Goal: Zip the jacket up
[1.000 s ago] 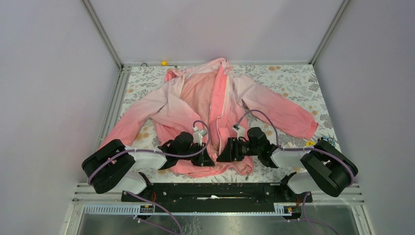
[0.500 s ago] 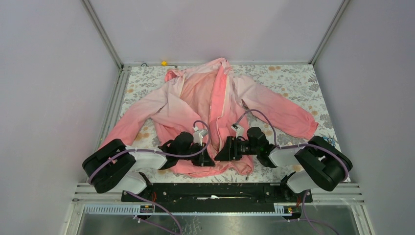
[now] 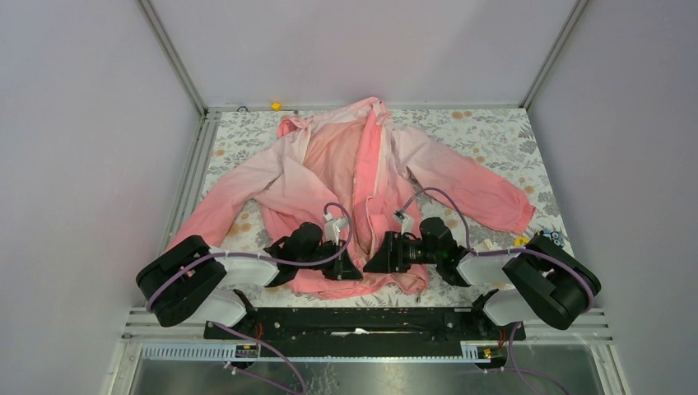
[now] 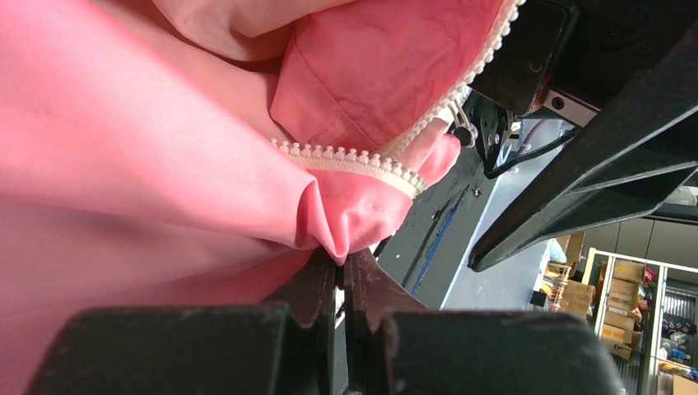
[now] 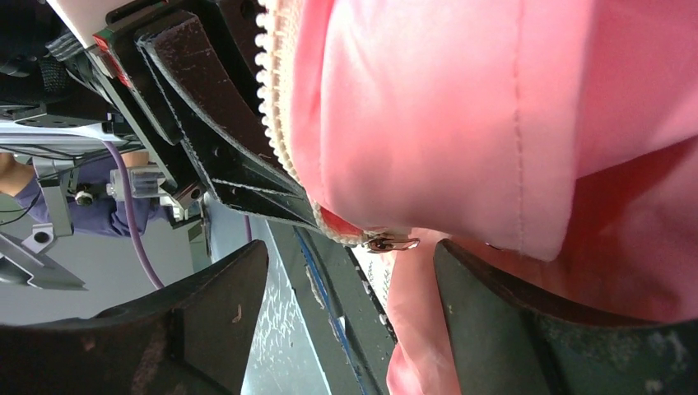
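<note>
The jacket (image 3: 362, 177) is big, thin and pink. It is light pink up at the collar and a darker, orangey pink down at the bottom and at the ends of the sleeves. It lies flat on the table (image 3: 494, 132), which has a cover with little flowers on it. The front of the jacket faces up and is open, so the inside shows in the middle. A white zipper (image 4: 354, 160) with small bumpy teeth runs along the open edges.

The jacket lies long-ways from near to far. The collar points to the far side of the table and the bottom edge points to the near side, close to the two arms. The sleeves spread out to the left and to the right, and both slant down toward the near side. The bottom edge is bunched up where the arms meet it.

The left gripper (image 4: 342, 263) is squeezed tight on a fold of the pink cloth at the bottom edge, just beside the zipper teeth. The right gripper (image 5: 350, 280) has its two fingers far apart. The other jacket edge hangs over them, and cloth lies on one finger. A small metal zipper pull (image 5: 387, 243) sits at the end of the teeth, above the gap between those fingers, and they do not pinch it.

A tiny yellow thing (image 3: 276, 105) sits at the far edge of the table, apart from the jacket.
</note>
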{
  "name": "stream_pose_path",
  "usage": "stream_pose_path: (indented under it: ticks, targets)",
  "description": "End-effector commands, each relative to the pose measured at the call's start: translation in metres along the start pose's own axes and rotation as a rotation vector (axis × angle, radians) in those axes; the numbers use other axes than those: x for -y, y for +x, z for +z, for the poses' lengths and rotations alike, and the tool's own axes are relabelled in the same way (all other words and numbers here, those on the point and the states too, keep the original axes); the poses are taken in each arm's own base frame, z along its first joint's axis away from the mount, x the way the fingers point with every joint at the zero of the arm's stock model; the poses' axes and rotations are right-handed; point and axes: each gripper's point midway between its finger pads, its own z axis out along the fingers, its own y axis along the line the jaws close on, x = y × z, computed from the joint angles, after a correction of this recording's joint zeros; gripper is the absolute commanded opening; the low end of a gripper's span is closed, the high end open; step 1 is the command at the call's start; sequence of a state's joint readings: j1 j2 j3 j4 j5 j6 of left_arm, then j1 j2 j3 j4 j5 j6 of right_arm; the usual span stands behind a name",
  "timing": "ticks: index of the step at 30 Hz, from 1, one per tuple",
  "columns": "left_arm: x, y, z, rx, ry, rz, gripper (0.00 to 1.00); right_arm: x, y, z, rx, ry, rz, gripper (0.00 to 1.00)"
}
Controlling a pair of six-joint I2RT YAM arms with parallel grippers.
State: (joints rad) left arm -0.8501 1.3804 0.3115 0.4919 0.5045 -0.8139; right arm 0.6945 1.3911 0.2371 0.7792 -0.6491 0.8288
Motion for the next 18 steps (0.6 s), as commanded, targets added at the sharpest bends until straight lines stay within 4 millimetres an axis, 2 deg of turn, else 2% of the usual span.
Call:
stream_pose_path:
  ticks: [1, 9, 18]
  targets:
    - [0.020, -0.008, -0.002, 0.026, 0.084, 0.037, 0.00, -0.011, -0.006, -0.001, 0.023, -0.046, -0.015, 0.81]
    - [0.019, -0.007, -0.001, 0.021, 0.084, 0.032, 0.00, -0.017, -0.010, 0.006, 0.027, -0.097, 0.004, 0.82]
    - [0.018, -0.006, -0.001, 0.016, 0.085, 0.031, 0.00, -0.022, -0.004, 0.009, 0.007, -0.126, 0.031, 0.78]
